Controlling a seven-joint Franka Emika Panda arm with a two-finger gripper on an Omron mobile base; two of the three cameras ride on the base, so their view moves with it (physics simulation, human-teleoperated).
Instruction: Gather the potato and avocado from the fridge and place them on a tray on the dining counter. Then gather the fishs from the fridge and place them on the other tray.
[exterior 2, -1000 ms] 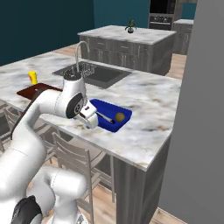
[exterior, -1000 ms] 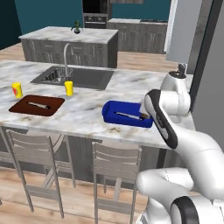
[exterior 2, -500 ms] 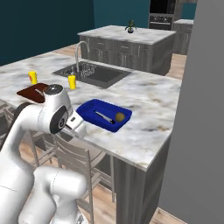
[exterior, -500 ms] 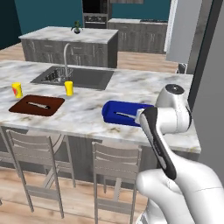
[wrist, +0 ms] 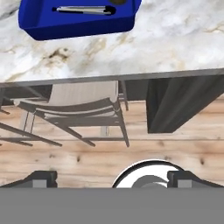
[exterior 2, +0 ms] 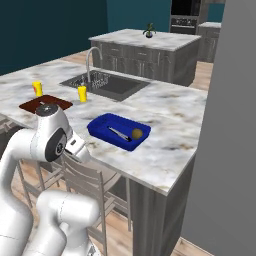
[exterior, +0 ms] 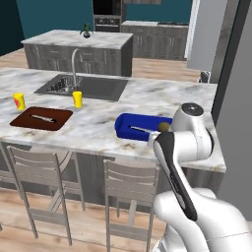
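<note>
The bright blue tray [exterior: 139, 126] [exterior 2: 119, 131] [wrist: 78, 18] sits near the front edge of the dining counter [exterior: 93, 129] [exterior 2: 165, 120]. In it lie a slender grey fish [exterior 2: 120, 134] [wrist: 85, 9] and a round yellowish-brown potato [exterior 2: 136, 133] [exterior: 163, 127]. The other tray [exterior: 42, 118] [exterior 2: 45, 104], dark reddish-brown, lies further left and holds a second fish [exterior: 42, 118]. My gripper [wrist: 113, 178] is open and holds nothing. It hangs just in front of the counter's front edge and looks down at the wooden floor. The avocado is out of view. The grey fridge [exterior 2: 225, 125] [exterior: 238, 98] stands at the right.
Two yellow cups [exterior: 18, 101] [exterior: 77, 98] stand near the inset sink [exterior: 83, 86] with its faucet [exterior: 74, 61]. Grey stools [exterior: 130, 184] [exterior: 42, 170] [wrist: 76, 109] line the counter's front, right under my hand. A second island [exterior: 81, 47] stands behind.
My arm has pulled back from above the blue tray and folded down in front of the counter. The gripper stayed open. The trays and their contents have not moved.
</note>
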